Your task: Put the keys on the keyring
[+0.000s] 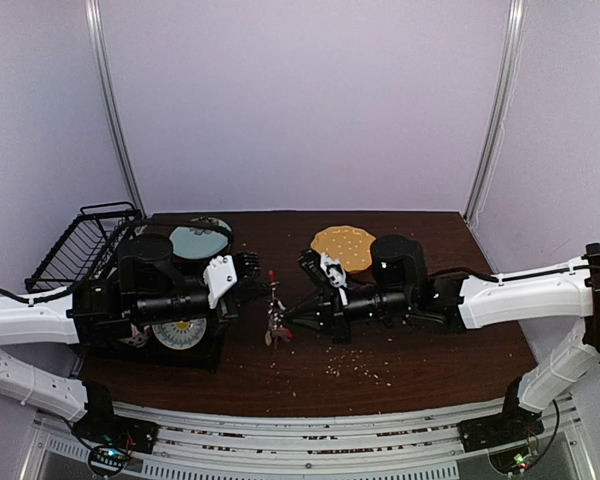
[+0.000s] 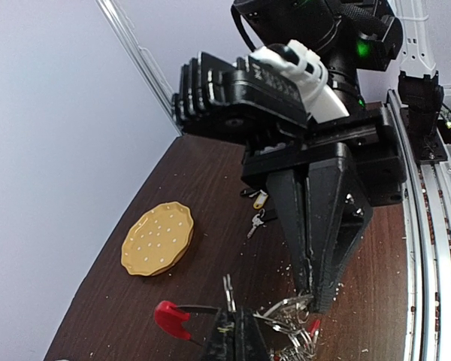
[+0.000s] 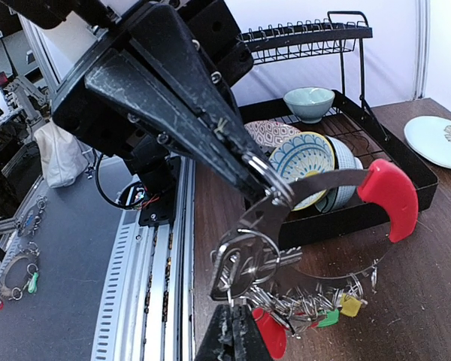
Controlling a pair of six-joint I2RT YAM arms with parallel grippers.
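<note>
The keyring (image 3: 323, 180) is a silvery loop with a red curved section (image 3: 391, 199), held up over the table. My left gripper (image 2: 237, 335) is shut on its wire beside the red section (image 2: 171, 317); its fingertips (image 3: 270, 184) come in from the upper left in the right wrist view. Silver keys and red, green and yellow tags (image 3: 316, 304) hang bunched at the loop's bottom. My right gripper (image 3: 233, 335) is shut on the lower edge of a large silver key (image 3: 248, 263) that hangs by a small ring. From above, both grippers (image 1: 260, 283) (image 1: 286, 322) meet at the keyring (image 1: 273, 312).
A loose key (image 2: 255, 223) and a yellow tag (image 2: 260, 199) lie on the table under the right arm. A yellow plate (image 1: 343, 245) sits at the back. A black dish rack (image 1: 80, 245) with bowls (image 3: 308, 154) stands at left, next to a pale plate (image 1: 198, 240). Crumbs (image 1: 352, 360) dot the table.
</note>
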